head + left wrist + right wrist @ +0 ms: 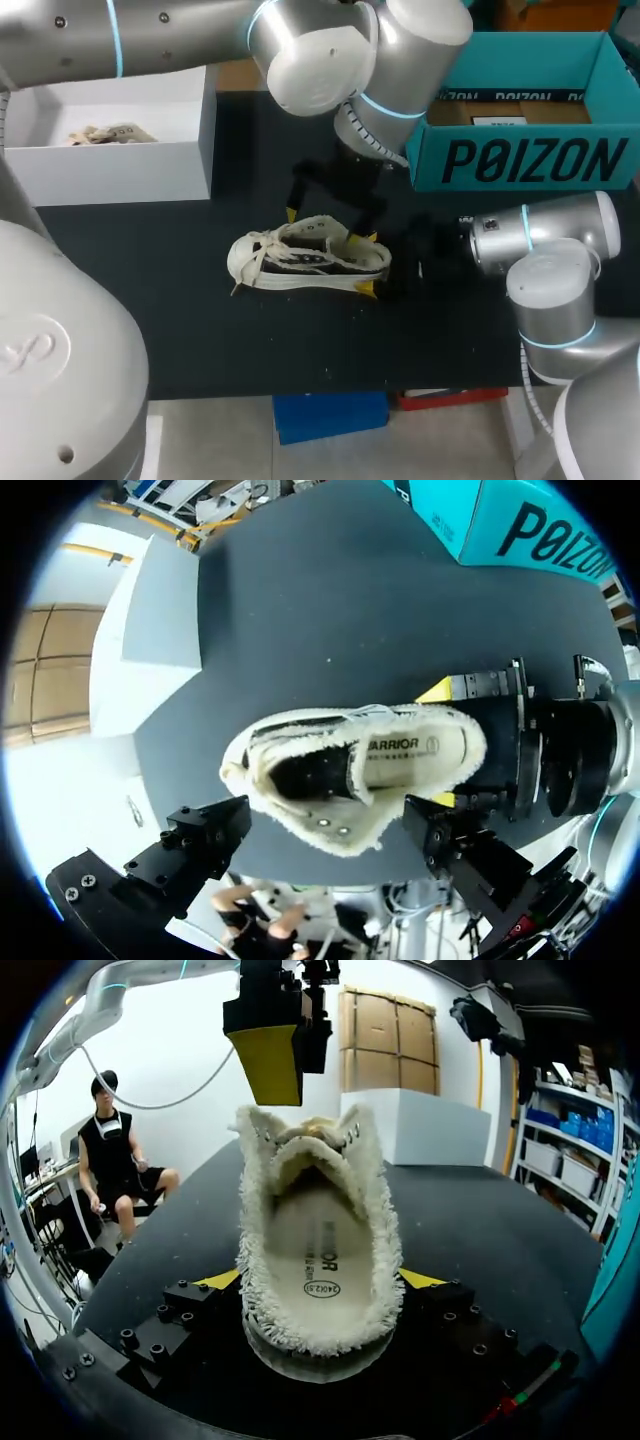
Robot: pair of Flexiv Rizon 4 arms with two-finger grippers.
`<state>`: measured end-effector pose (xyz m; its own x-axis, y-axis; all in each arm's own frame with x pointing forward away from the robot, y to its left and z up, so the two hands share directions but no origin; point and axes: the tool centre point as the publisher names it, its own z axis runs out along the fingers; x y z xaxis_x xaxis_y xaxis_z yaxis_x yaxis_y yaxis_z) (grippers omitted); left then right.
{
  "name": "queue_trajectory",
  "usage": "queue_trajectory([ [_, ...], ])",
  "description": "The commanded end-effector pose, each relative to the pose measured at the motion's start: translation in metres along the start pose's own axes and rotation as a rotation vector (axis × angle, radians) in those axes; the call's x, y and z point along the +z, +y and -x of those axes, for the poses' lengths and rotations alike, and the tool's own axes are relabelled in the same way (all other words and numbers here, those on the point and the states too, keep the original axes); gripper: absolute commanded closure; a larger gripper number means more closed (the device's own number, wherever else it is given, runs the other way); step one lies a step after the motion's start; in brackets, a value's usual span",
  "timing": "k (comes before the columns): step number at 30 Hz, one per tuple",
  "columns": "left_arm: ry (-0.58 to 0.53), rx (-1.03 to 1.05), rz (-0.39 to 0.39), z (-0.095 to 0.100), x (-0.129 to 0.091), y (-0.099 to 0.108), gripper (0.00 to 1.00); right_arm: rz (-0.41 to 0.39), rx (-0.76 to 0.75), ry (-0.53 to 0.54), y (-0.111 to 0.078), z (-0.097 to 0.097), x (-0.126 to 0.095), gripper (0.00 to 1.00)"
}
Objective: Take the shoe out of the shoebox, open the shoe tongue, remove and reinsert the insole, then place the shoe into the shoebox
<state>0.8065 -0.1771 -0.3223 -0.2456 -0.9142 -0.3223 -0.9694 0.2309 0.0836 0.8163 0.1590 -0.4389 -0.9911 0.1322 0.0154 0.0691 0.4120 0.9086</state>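
Observation:
A cream shoe (305, 262) with fleecy lining rests on the black table (180, 320), toe to the left. Its mouth gapes wide, showing the printed insole (320, 1260) inside, which is also in the left wrist view (410, 755). My right gripper (372, 265) comes in from the right and has a yellow tip on each side of the heel (322, 1278), shut on the shoe (350, 770). My left gripper (330, 225) hangs just above the shoe, open, its fingers (205, 840) astride the shoe without touching it. The teal shoebox (520, 160) stands at the back right.
A white box (110, 165) with another cream shoe inside sits at the back left. Bare black tabletop lies in front of the shoe and to its left.

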Motion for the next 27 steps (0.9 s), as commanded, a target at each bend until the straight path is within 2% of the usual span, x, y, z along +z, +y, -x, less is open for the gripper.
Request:
queue_trajectory([
  [1, -0.045, 0.001, 0.021, -0.016, 0.008, -0.006, 0.0, -0.004, 0.002, 0.002, -0.001, 0.0, 0.002, 1.0],
  [6, -0.036, -0.009, 0.014, -0.018, 0.018, -0.004, 0.0, -0.004, 0.002, 0.002, -0.001, 0.0, 0.002, 1.0],
  [15, -0.083, -0.017, 0.025, -0.021, 0.037, -0.002, 0.0, -0.004, 0.002, 0.002, -0.001, 0.0, 0.002, 1.0],
  [27, -0.122, 0.004, 0.016, -0.005, 0.046, -0.008, 0.0, -0.004, 0.002, 0.002, -0.001, 0.0, 0.002, 1.0],
])
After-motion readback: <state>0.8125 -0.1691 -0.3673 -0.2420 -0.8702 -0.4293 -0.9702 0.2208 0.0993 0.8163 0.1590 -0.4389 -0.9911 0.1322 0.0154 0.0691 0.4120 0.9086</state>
